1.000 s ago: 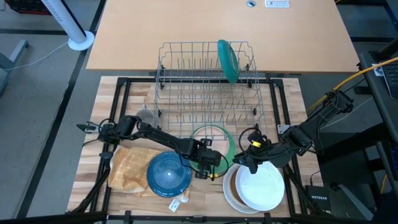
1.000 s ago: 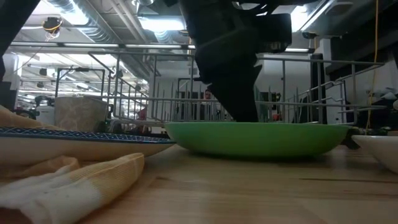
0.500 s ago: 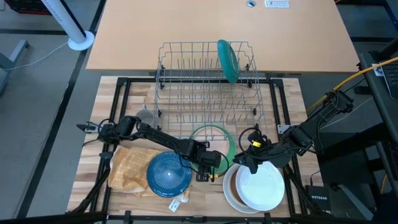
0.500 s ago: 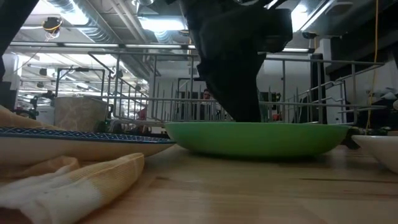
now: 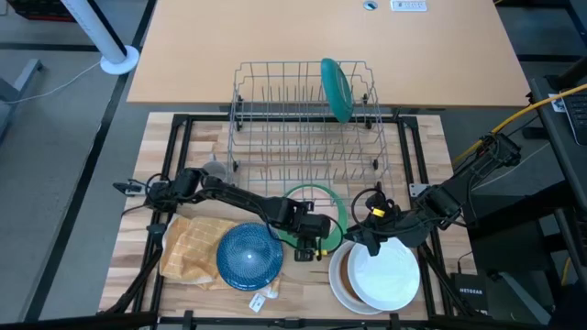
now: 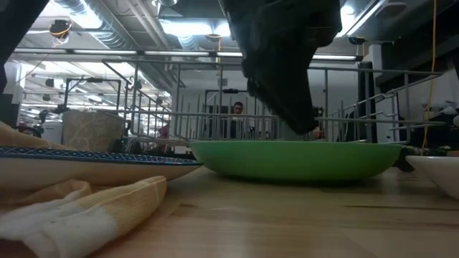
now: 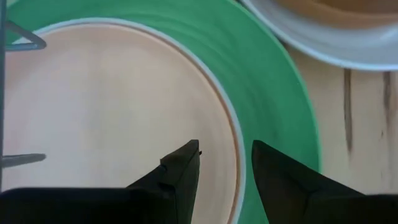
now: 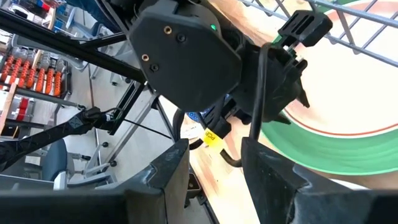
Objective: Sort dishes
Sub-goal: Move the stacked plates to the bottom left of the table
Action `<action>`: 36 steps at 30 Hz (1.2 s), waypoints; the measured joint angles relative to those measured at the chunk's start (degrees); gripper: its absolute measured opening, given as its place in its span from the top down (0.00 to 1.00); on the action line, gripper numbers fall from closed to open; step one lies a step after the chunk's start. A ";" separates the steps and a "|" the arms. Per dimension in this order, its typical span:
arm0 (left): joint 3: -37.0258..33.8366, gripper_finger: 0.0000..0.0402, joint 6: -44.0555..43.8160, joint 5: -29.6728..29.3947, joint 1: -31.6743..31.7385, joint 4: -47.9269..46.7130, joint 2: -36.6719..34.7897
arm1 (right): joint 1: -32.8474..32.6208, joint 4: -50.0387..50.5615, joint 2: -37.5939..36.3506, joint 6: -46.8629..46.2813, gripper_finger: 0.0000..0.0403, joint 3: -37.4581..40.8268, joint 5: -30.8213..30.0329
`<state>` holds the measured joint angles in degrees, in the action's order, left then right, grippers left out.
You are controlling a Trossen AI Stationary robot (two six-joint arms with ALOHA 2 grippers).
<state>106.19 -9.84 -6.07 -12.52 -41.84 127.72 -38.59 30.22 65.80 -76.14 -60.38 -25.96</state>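
The round green plate with its pale centre (image 5: 313, 209) lies flat on the wooden table (image 5: 431, 147), just in front of the grey wire rack (image 5: 303, 119). The left gripper (image 5: 316, 240) hangs over the plate's near rim; in the left wrist view its two dark fingers (image 7: 180, 171) stand a little apart, one over the pale centre and one over the green band, with nothing between them. Beside the green plate, toward the right arm, a round white plate (image 5: 383, 273) sits in a brown bowl (image 5: 337, 280), the stack's rim close to the green rim. The right gripper (image 5: 359, 240) hangs high over that stack's far edge, fingers parted and empty. On the green plate's other side a blue patterned plate (image 5: 249, 255) lies partly on a yellow-orange checked cloth (image 5: 190, 246). Inside the rack a teal plate (image 5: 336, 89) stands upright near its right end; the other slots are open. A small grey mug (image 5: 215, 171) stands by the rack's left front corner.
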 joint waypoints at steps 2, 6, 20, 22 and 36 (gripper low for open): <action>0.00 0.65 1.44 -0.03 0.16 0.02 0.00 | 0.00 -0.01 0.00 0.00 0.62 0.00 0.00; -0.02 0.65 4.23 -0.08 0.08 0.59 0.00 | 0.00 -0.02 0.00 0.00 0.62 0.00 0.00; -0.07 0.65 5.48 -0.10 -0.60 0.78 2.78 | -0.01 -0.10 0.00 0.00 0.62 0.00 0.01; -0.09 0.65 5.55 -0.12 -0.62 1.04 3.07 | 0.00 -0.07 0.00 0.00 0.62 0.02 0.00; -0.09 0.93 8.85 -2.60 -2.41 0.44 3.96 | -0.02 -0.09 0.00 0.00 0.62 0.02 -0.06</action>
<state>106.10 -0.99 -8.67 -14.93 -41.40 131.68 -38.61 30.13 65.80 -76.14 -60.36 -26.01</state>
